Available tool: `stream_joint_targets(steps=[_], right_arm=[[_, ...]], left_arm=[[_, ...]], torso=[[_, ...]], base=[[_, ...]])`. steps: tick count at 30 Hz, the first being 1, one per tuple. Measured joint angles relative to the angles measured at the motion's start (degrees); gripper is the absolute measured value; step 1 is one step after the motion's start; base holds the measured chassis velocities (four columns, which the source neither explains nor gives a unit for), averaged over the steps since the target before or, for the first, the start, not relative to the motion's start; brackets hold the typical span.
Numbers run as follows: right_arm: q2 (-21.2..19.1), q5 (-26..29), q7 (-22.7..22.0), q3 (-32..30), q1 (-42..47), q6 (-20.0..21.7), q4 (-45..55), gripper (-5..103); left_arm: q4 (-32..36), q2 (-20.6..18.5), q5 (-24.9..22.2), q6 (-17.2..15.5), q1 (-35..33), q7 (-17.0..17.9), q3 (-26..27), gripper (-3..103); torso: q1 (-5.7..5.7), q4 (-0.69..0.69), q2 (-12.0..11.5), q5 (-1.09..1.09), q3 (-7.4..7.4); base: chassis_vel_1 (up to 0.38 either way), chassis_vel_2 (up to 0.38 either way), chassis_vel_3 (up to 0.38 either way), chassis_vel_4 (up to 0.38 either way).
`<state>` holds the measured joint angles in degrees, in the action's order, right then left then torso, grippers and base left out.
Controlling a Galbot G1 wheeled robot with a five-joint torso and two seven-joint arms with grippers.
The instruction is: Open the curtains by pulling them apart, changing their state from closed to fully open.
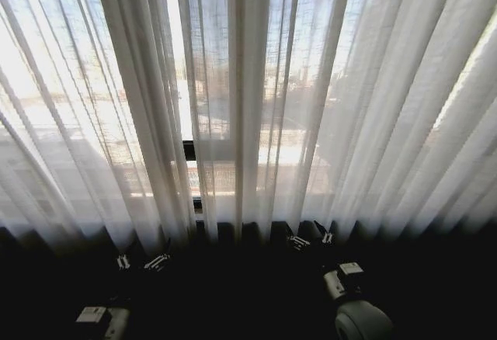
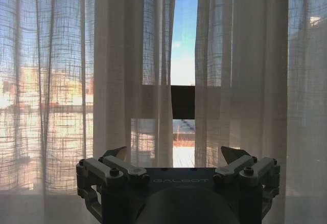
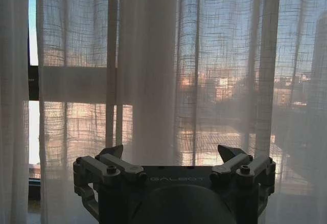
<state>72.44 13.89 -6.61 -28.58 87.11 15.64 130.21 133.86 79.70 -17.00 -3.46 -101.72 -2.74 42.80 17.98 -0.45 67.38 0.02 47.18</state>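
The curtains (image 1: 256,99) hang in front of the robot as sheer, cream-white pleated panels that cover nearly the whole window. They are almost closed: a narrow vertical gap runs between the left panel (image 2: 127,70) and the right panel (image 2: 240,70), just left of the middle in the head view. Through that gap a dark horizontal window frame bar (image 2: 182,101) shows, with blue sky above it and a sunlit outdoor scene below. Buildings show faintly through the fabric on both sides.

The left end effector (image 1: 142,262) sits in front of the curtains, above the hem, and the left wrist view looks straight at the gap. Its fingers (image 2: 115,153) are spread wide apart and hold nothing; the fabric hangs beyond them, apart from the tips.

The right end effector (image 1: 309,239) is in front of the curtains as well, a little farther forward than the left one. Its fingers (image 3: 231,152) are also spread wide and released, with the curtain fabric (image 3: 148,70) hanging beyond them and the gap at the edge of its wrist view.
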Motion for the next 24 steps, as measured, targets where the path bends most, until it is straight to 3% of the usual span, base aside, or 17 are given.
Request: stream_joint_targets(steps=[11,24], right_arm=[[0.26,-1.29,0.09,1.17,0.03,-0.04,-0.37,100],[0.01,-1.21,-0.13,4.99,-1.79,-1.50,-2.56,100]], left_arm=[[-0.15,0.08,0.02,0.15,0.07,-0.02,0.17,100],[0.23,0.54,0.02,0.55,-1.01,-0.02,0.82,100]], torso=[[0.08,0.02,-0.03,0.00,0.03],[-0.07,0.00,0.03,0.00,-0.02]], base=[[-0.073,0.491,0.082,-0.475],[0.026,0.042,-0.021,-0.038]])
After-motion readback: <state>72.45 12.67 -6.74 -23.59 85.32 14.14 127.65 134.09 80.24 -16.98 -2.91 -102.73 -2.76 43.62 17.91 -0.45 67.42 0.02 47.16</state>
